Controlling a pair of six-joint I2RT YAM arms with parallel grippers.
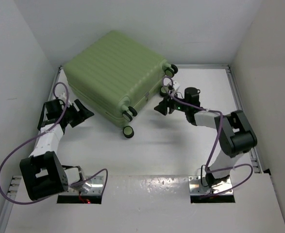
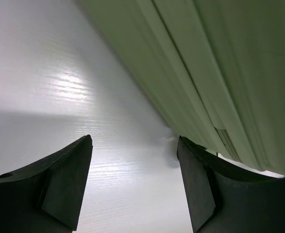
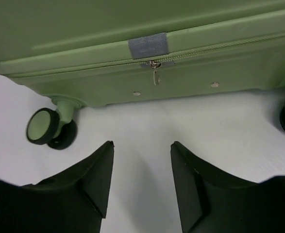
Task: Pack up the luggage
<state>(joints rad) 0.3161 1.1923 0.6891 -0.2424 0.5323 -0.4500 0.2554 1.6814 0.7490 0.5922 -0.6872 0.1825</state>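
White table point(image 1: 176, 145), walled on three sides. Bare surface lies open in front of and to the right of the suitcase. One pale green suitcase point(image 1: 114, 73), hard ribbed shell, zipped shut, lies flat and turned diagonally at the far left, close to the wall. Its wheel end points toward the right arm.

Two black-and-white arms, one purple cable point(image 1: 215, 139) on each.

Left gripper point(image 1: 88, 113) is just beside the suitcase's near-left side, fingers point(image 2: 64, 179) spread, nothing between them. Right gripper point(image 1: 159, 108) faces the wheel end, near but apart, fingers spread, empty.

Four black-tyred wheels point(image 1: 128, 131) show in the top view. One grey fabric tab point(image 3: 148, 46) sits over the zip seam, and one small metal zip pull point(image 3: 155, 76) hangs below it.
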